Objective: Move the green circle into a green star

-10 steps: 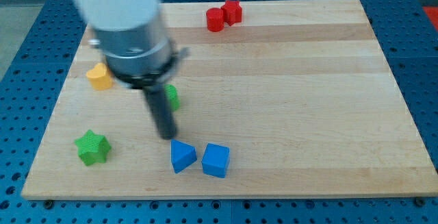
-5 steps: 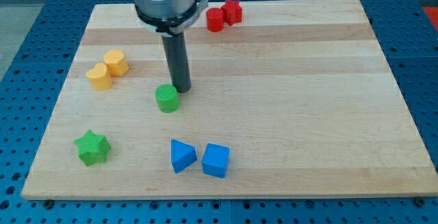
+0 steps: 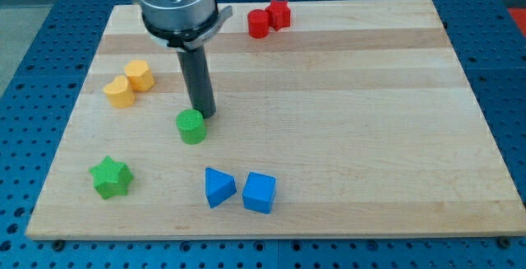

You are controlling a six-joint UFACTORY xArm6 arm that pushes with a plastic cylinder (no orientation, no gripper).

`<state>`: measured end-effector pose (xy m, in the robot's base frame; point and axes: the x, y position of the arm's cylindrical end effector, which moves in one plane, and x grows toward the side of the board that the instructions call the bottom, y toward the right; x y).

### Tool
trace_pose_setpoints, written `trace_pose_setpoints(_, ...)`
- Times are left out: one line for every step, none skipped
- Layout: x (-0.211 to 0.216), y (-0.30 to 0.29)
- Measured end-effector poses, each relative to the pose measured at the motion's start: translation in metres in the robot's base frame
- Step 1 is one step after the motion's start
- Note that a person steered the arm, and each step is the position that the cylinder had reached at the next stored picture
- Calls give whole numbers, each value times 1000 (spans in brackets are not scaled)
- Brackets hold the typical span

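The green circle [image 3: 191,127] lies left of the board's middle. My tip [image 3: 203,114] stands right against its upper right side. The green star [image 3: 110,178] lies near the lower left corner, well down and to the left of the circle. The rod rises from the tip to the arm's grey body at the view's top.
Two yellow blocks [image 3: 128,83] sit together at the left, above the circle. A blue triangle [image 3: 219,187] and a blue cube [image 3: 259,192] lie near the bottom edge. Two red blocks [image 3: 269,19] sit at the top edge of the wooden board [image 3: 370,121].
My tip swung up from below the circle to its upper right side, then slid down and left. The green circle moved a little down and left with it.
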<state>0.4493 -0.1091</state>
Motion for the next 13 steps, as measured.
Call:
trace_pose_setpoints(10,-14)
trace_pose_setpoints(14,-14)
trace_pose_setpoints(14,-10)
trace_pose_setpoints(17,-10)
trace_pose_setpoints(22,-10)
trace_pose_setpoints(29,-10)
trace_pose_setpoints(36,-10)
trace_pose_setpoints(38,-10)
trace_pose_setpoints(39,-9)
trace_pose_setpoints(43,2)
trace_pose_setpoints(47,11)
trace_pose_setpoints(47,11)
trace_pose_setpoints(50,8)
